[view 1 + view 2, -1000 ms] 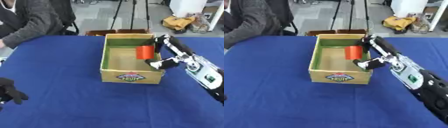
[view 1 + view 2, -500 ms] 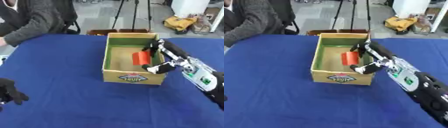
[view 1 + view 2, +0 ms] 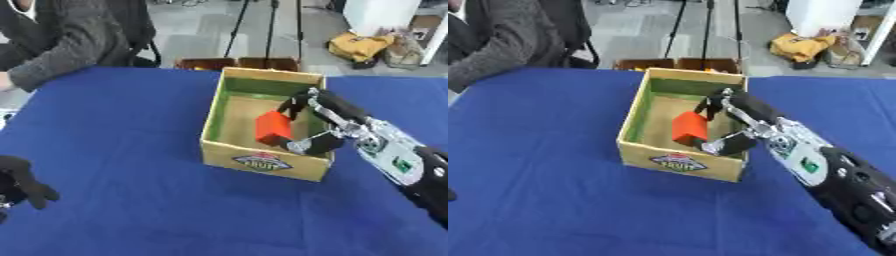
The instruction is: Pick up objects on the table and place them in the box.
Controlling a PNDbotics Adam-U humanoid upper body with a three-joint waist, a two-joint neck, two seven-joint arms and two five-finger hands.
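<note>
Red block (image 3: 273, 127) in right hand (image 3: 313, 121), inside box (image 3: 262, 162).

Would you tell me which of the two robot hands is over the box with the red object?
The right robot hand, reaching over the box with fingers curled round the red object. The left robot hand rests idle near the lower left corner.

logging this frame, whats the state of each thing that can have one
box: upright on the blue table, top open
red object: inside the box, tilted, between the right hand's thumb and fingers
right hand: reaching into the box, curled round the red object
left hand: idle at the lower left, fingers curled, holding nothing
</note>
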